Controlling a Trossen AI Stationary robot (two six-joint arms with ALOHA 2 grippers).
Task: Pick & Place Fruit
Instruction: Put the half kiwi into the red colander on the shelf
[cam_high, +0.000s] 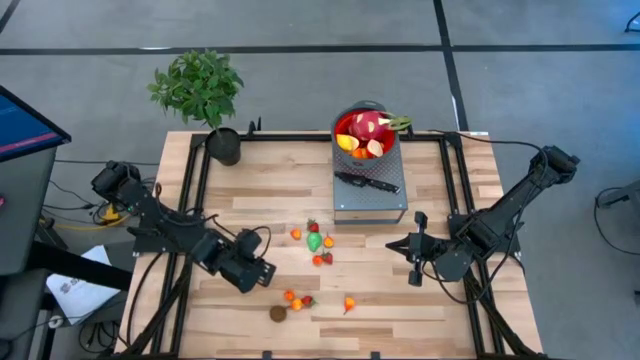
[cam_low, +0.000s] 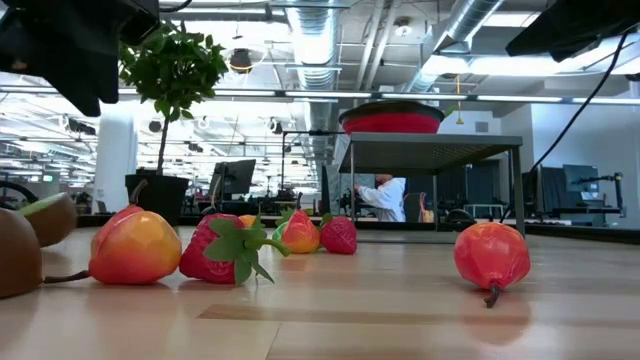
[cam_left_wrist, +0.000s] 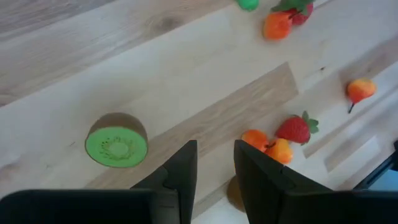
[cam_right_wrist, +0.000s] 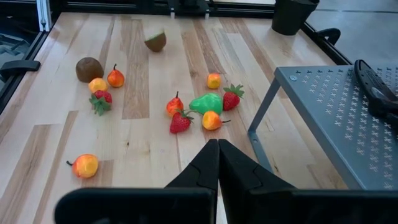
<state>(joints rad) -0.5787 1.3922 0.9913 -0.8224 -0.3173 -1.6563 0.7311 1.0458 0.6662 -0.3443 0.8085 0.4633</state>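
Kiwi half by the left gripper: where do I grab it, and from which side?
Probably across its brown skin, coming down from above with the left gripper. The kiwi half sits with its green cut face tilted up, rounded sides free. Open wider first: the finger gap looks narrower than the fruit.

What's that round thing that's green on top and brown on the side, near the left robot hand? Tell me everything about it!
It is a toy kiwi half. The flat cut face is bright green with a paler ring and tiny seed marks, and the rounded skin is brown. It looks like smooth plastic. It lies on the wooden table, tipped so that the green face points partly upward. It sits alone, with no other fruit touching it. The left gripper is close beside it, its fingers slightly apart and not holding it.
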